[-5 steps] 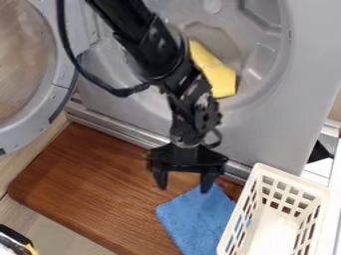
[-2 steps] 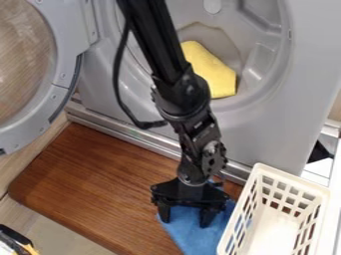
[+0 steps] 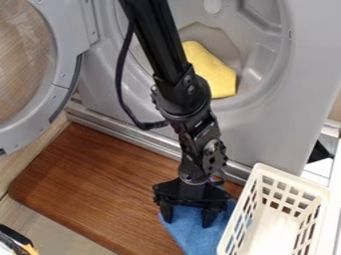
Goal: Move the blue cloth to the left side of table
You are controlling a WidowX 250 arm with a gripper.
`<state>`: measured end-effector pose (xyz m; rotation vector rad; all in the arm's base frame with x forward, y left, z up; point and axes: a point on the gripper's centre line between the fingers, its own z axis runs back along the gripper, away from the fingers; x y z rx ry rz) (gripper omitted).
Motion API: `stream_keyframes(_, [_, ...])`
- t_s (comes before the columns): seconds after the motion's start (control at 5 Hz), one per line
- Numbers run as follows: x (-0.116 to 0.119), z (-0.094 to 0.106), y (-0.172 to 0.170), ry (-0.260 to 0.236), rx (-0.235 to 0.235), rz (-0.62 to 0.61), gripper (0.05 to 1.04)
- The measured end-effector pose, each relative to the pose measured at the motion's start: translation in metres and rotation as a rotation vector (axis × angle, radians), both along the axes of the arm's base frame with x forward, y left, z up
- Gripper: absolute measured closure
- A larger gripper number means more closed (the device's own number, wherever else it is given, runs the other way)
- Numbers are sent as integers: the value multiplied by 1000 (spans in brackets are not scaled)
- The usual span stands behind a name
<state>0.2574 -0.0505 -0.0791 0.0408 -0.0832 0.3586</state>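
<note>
Washer [image 3: 266, 124] at 12 o'clock, no part in the job. Wooden tabletop [image 3: 80, 179]: 9 o'clock side is the goal, nothing delivered. Laundry basket [image 3: 291, 179] at 4 o'clock. Blue cloth [image 3: 193, 238] at 5 o'clock on the tabletop, right by the basket; overlap unclear. Gripper [image 3: 188, 215] over the cloth, fingers spread, no pinch visible. Approach looks done; grasp, carry toward 9, release remain.

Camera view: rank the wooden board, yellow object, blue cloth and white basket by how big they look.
1. Wooden board
2. White basket, cut off at the bottom
3. Blue cloth and yellow object: too close to rank; the gripper covers part of the cloth
</note>
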Motion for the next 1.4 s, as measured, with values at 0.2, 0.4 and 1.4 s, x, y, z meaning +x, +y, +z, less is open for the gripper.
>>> stream_keyframes(0.2, [1, -1, 11, -8, 1, 23, 83])
stream_keyframes(0.4, [4, -4, 27, -19, -4, 79, 83])
stream_keyframes(1.4, [1, -1, 132, -12, 56, 450, 84])
